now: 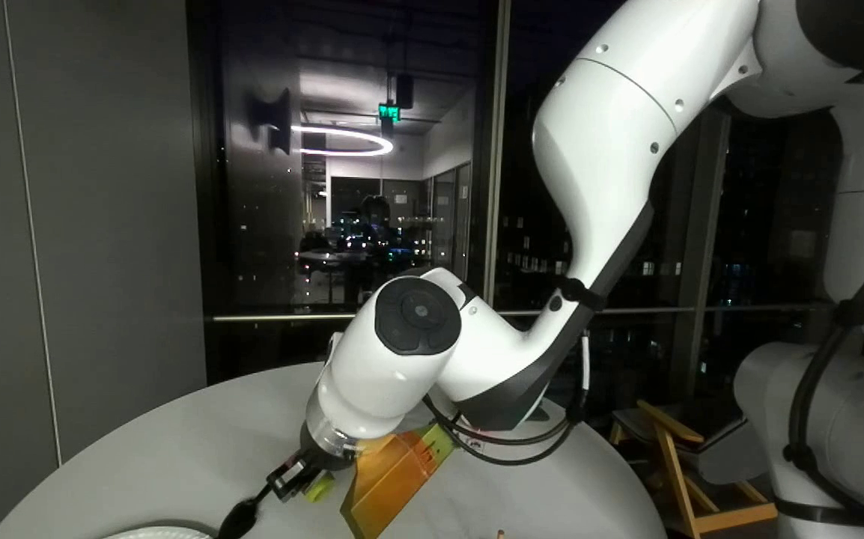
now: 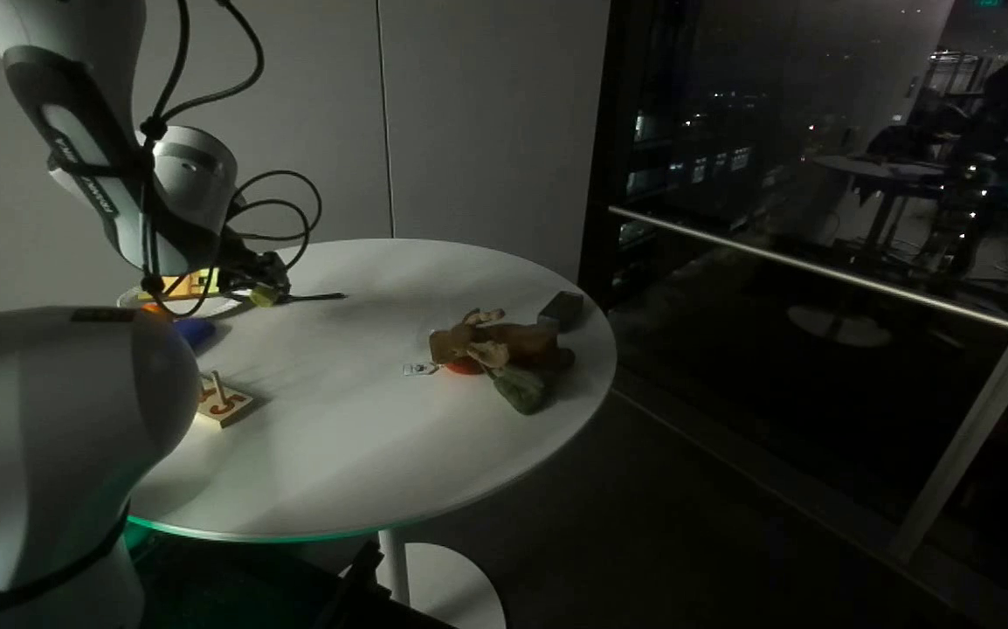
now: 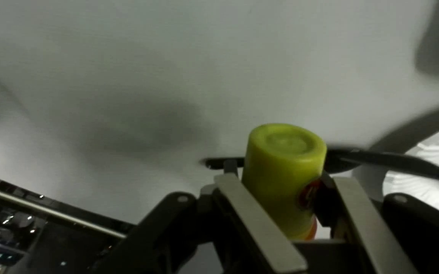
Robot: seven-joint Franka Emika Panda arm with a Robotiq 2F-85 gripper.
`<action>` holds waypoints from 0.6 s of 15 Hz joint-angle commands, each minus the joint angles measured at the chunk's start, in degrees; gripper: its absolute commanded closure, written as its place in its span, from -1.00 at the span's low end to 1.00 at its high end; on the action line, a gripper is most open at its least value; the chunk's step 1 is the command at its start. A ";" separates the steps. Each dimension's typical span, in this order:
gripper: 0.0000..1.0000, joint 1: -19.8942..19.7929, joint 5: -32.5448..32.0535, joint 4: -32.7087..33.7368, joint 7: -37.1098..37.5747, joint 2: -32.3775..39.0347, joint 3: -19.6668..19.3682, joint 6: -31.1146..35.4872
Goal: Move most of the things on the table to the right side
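The arm (image 1: 612,142) covers part of the round worktop (image 1: 207,427). A fluted plate (image 3: 409,192) shows partly, its contents unclear. An exterior view alone shows the brown plush toy (image 2: 521,342) just beside a grey box (image 2: 562,307). In the wrist view a black utensil (image 3: 387,159) crosses behind the yellow-green cylinder (image 3: 280,182) clasped between the jaws.

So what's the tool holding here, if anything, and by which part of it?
A yellow container, pinched across its round side in the tool, as the wrist view shows; its recessed end is left uncovered.
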 commanded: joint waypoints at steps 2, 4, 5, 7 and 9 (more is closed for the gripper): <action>0.60 0.06 -13.23 3.03 19.90 0.20 -0.08 -5.84; 0.60 0.37 -17.47 2.57 28.21 0.38 0.32 -10.34; 0.60 -8.45 -19.02 1.99 31.94 0.43 9.53 -13.26; 0.60 -12.01 -21.33 0.65 39.17 1.10 14.12 -19.85; 0.60 -15.92 -21.29 -0.38 44.32 1.90 19.61 -27.20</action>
